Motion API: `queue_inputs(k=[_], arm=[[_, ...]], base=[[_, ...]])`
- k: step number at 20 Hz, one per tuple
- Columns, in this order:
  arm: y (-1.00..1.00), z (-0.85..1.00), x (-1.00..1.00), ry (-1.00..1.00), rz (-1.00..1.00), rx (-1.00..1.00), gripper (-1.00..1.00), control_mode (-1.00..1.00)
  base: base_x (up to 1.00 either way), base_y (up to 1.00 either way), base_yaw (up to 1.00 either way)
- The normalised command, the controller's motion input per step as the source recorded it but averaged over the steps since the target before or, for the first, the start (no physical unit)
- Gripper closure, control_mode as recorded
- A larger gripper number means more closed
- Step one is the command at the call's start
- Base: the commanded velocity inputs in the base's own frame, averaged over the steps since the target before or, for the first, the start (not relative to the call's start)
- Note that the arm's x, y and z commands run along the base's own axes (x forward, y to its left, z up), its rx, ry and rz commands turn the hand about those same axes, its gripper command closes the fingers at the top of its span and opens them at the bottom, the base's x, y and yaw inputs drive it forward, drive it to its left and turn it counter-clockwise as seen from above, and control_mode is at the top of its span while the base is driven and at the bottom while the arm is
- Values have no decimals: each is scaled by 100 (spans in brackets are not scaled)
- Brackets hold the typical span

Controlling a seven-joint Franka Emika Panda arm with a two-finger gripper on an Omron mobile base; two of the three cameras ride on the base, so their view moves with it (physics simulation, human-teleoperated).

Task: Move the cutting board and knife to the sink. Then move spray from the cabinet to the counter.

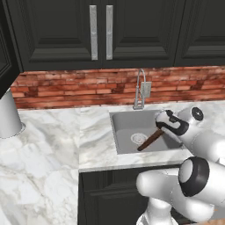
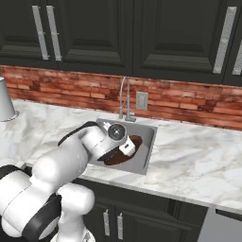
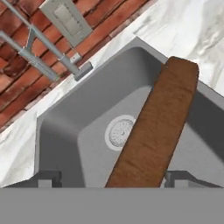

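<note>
The cutting board lies slanted in the sink, its near end cut off between the gripper's spread fingertips, neither visibly touching it; farther back, drain, then faucet against the brick

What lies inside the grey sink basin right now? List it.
Inside the square grey sink basin: the long brown wooden cutting board, leaning tilted across it, and the round metal drain. The board covers part of the basin floor, so anything beneath it cannot be seen.
</note>
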Motion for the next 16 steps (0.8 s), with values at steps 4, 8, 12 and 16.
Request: queue_inputs(k=[4,8,12,16], arm=[[0,-20,68,0,0,0,-100,-100],[-7,-10,35,0,0,0,-100,-100],[-41,0,0,0,0,0,-100,-100],[-62,0,-21,-6,0,0,-100,-100]], base=[[0,0,0],[0,0,0],[0,0,0],[0,0,0]])
